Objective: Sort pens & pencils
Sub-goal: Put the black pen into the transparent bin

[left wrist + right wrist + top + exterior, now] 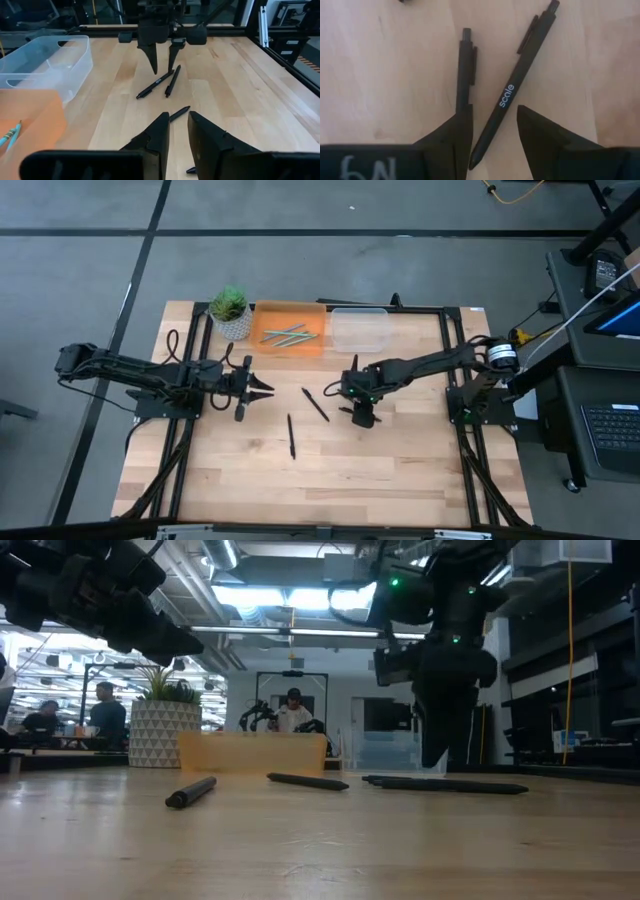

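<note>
Hovering right pincer [492, 142], open, over black pens [512, 90]

Open wood around 2 black pens [512, 90]; right tool [492, 140] straddles 1, apparently without touching.

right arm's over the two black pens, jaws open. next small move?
Probably lower the right gripper and close on the black pen marked "scale". Its jaws stand open with that pen's tip lying between them, and the second black pen runs partly under one finger, so centre on the first. The clear bin looks empty. The left gripper waits.
</note>
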### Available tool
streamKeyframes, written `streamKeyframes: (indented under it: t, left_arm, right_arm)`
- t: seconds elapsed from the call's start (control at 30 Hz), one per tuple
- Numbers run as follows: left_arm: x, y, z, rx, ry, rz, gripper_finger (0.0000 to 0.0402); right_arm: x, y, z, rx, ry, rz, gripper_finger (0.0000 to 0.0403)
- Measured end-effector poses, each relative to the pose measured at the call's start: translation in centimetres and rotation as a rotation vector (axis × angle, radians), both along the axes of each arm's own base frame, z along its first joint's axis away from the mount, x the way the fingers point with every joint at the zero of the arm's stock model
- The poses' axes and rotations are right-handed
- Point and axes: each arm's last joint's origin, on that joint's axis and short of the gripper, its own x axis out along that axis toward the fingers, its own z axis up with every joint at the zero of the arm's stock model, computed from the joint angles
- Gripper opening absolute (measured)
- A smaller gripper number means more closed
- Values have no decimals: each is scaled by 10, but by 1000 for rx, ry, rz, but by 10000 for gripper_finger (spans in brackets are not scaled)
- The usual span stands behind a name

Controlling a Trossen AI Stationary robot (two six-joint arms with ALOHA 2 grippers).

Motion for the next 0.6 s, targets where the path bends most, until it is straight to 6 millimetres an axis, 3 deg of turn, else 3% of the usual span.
streamKeyframes:
  t: [0.6]
  left_arm:
    - [-1,0,-3,1,32,0,64]
  right_arm:
    - [3,-1,-10,-28,33,-8,153]
